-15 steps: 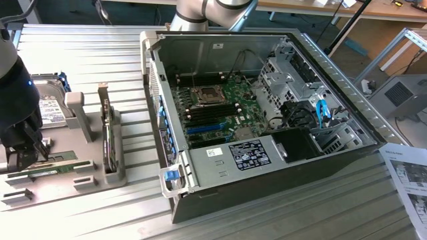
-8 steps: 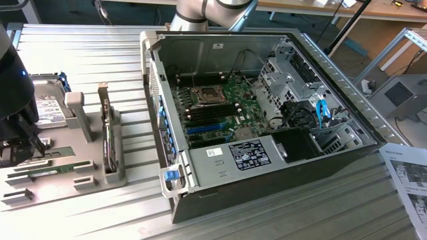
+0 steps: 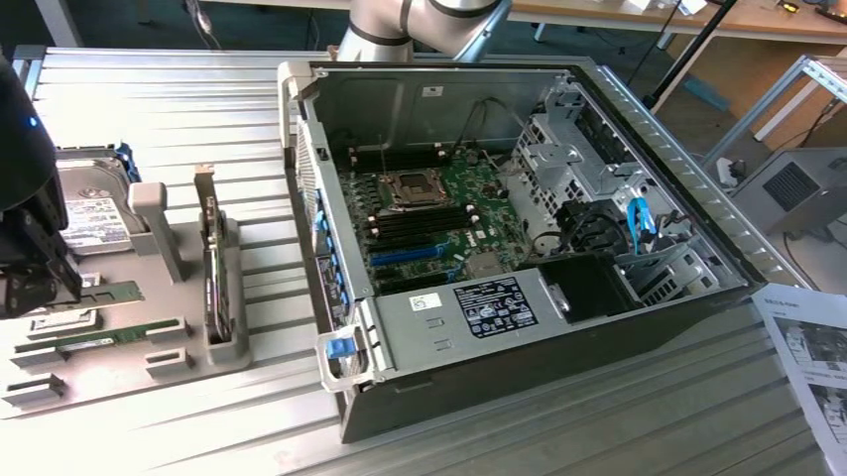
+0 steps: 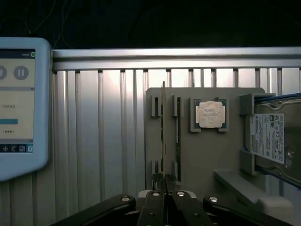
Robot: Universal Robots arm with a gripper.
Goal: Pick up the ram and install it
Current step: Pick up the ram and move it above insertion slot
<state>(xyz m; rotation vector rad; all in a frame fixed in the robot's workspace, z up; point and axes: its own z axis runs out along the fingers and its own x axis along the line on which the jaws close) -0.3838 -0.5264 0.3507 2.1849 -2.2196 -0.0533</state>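
Fingers (image 4: 154,209) pinched narrow on the near end of the ram (image 4: 163,132), which stands edge-on over the grey tray (image 4: 207,160). Twin stick (image 4: 178,141) sits in the tray just beside the ram. Processor chip (image 4: 209,114) lies in the tray's recess, on the twin's far side.

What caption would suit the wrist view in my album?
Gripper clamped on the ram, edge-on, over a grey holder beside its twin stick.

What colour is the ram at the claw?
Green; the ram shows best in the exterior view.
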